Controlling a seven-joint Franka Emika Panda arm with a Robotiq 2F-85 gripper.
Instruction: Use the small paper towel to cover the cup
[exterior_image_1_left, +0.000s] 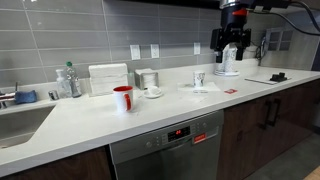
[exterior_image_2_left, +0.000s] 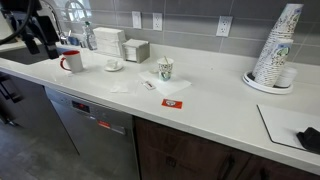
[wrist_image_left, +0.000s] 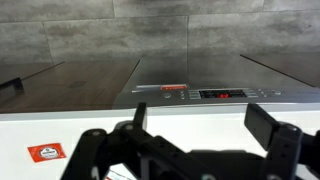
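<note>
The cup (exterior_image_1_left: 199, 79) (exterior_image_2_left: 165, 68) is small, pale and has no handle. It stands upright on the white counter (exterior_image_1_left: 150, 115) in both exterior views. The small paper towel (exterior_image_1_left: 204, 89) (exterior_image_2_left: 162, 84) lies limp on the counter right at the cup's foot, and nothing covers the cup's mouth. My gripper (exterior_image_1_left: 229, 48) (exterior_image_2_left: 45, 42) hangs high above the counter, well apart from both, with its jaws open. In the wrist view the gripper (wrist_image_left: 200, 125) holds nothing between its dark fingers (wrist_image_left: 262, 125). Cup and towel are out of that view.
A red mug (exterior_image_1_left: 122, 97) (exterior_image_2_left: 71, 61) and a white cup on a saucer (exterior_image_1_left: 152, 91) (exterior_image_2_left: 114, 64) stand further along. A red packet (exterior_image_1_left: 231, 90) (exterior_image_2_left: 172, 102) (wrist_image_left: 45, 152) lies near the front edge. A tall stack of cups (exterior_image_2_left: 275, 50), a larger white sheet (exterior_image_2_left: 285, 125), a sink (exterior_image_1_left: 20, 120) and a dishwasher (exterior_image_1_left: 165, 150) are nearby.
</note>
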